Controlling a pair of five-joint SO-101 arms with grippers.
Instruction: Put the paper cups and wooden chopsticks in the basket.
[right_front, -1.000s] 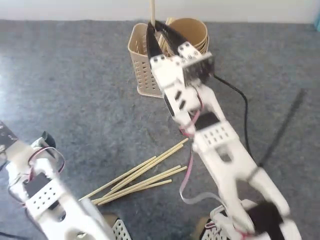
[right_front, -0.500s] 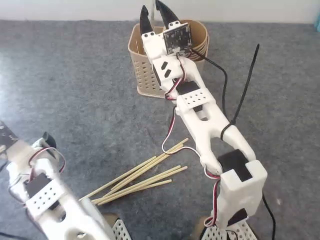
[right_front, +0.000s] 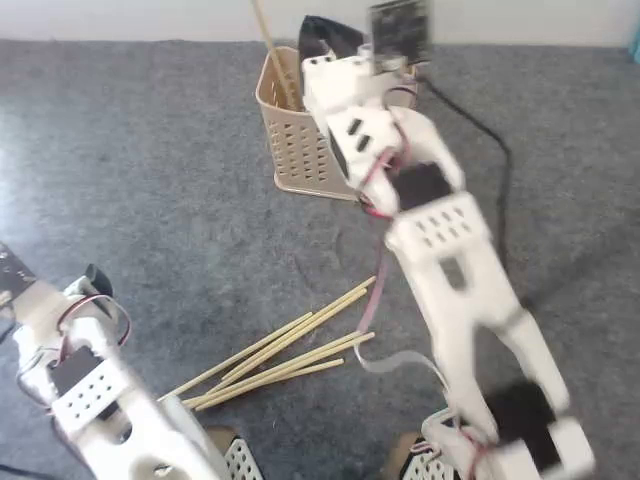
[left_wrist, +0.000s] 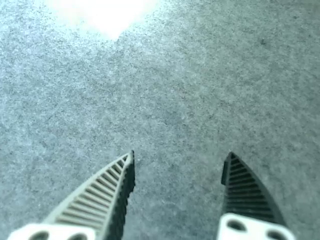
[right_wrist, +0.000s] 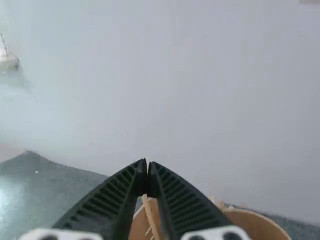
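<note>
High view: right arm (right_front: 440, 250) stretched over basket (right_front: 290, 150), jaws closed.

A beige plastic basket (right_front: 295, 150), its walls pierced with rows of small slots, stands upright on the grey carpet at the far side of the table. A brown paper cup (right_wrist: 252, 224) sits inside it, open mouth up, only part of its rim showing. One wooden chopstick (right_front: 268, 45) stands in the basket's corner compartment, leaning outward, its upper end rising well above the rim. Several more pale wooden chopsticks (right_front: 300, 360) lie flat on the carpet nearer the front, well apart from the basket, bunched in a loose fan, roughly parallel and touching along parts of their length, angled towards the basket.
</note>
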